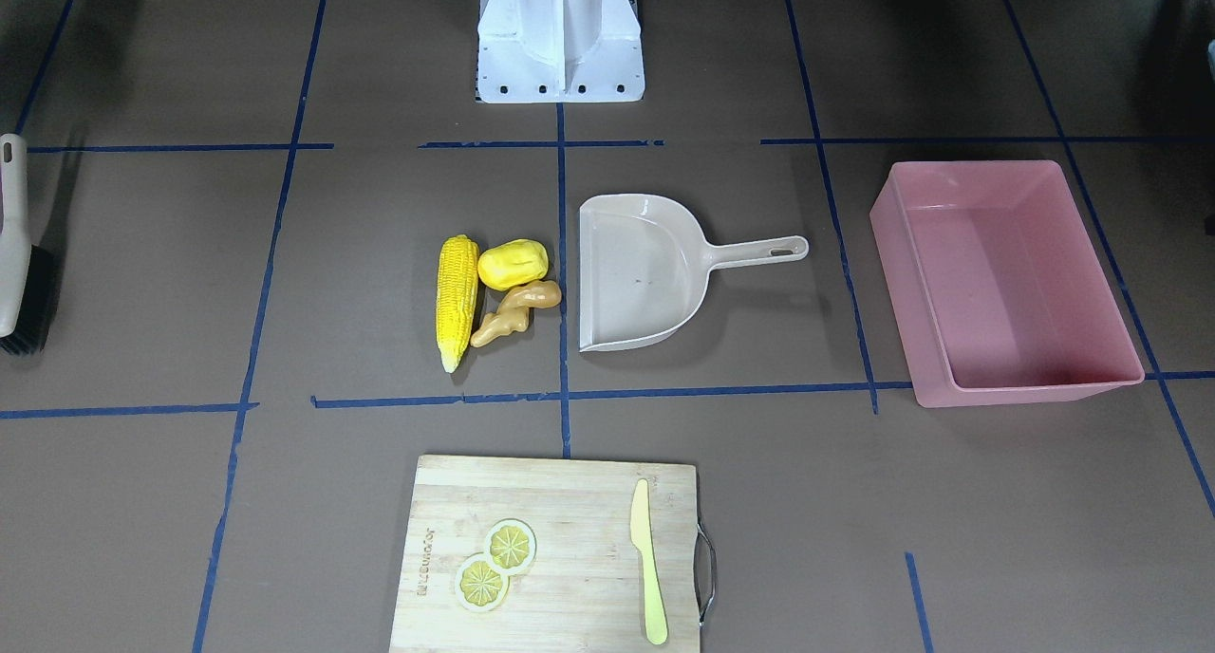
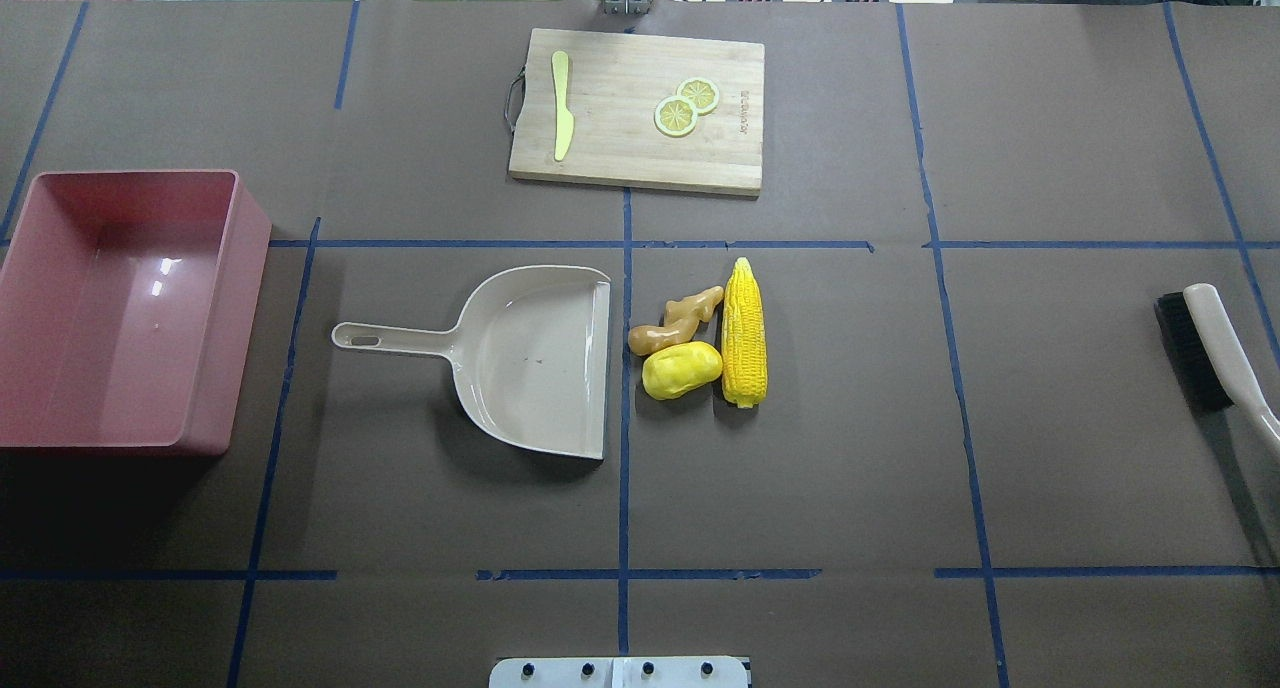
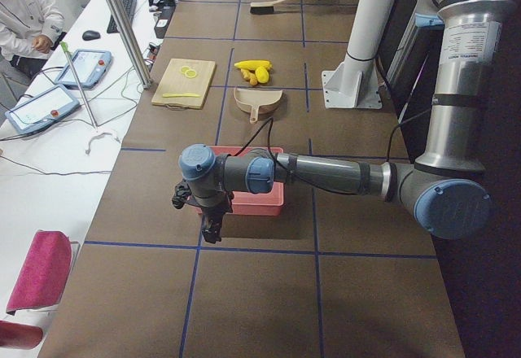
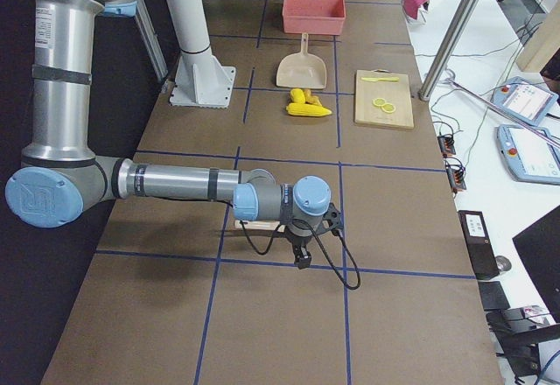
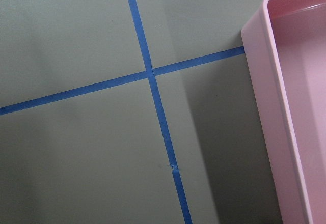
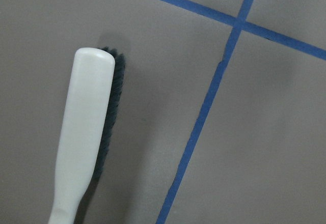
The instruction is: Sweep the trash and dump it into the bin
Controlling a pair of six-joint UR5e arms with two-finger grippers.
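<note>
You see the trash lying together at the middle of the counter [image 2: 850,448]: the corn cob [image 2: 743,332], the potato-like lump [image 2: 681,370] touching its side, and the ginger root [image 2: 676,320] just beside the lump. The beige dustpan [image 2: 535,363] lies flat with its open edge facing them, close by, its handle pointing toward the pink bin [image 2: 120,318]. The bin stands well apart at the counter's left end.

Your left gripper [image 3: 210,229] hangs by the bin's outer end, and your right gripper [image 4: 301,261] hangs over the brush [image 2: 1210,353] at the far right end. You cannot tell from these views whether either is open or closed.

Lemon slices [image 2: 686,108] and a pale knife [image 2: 562,118] rest on the cutting board [image 2: 640,158].
</note>
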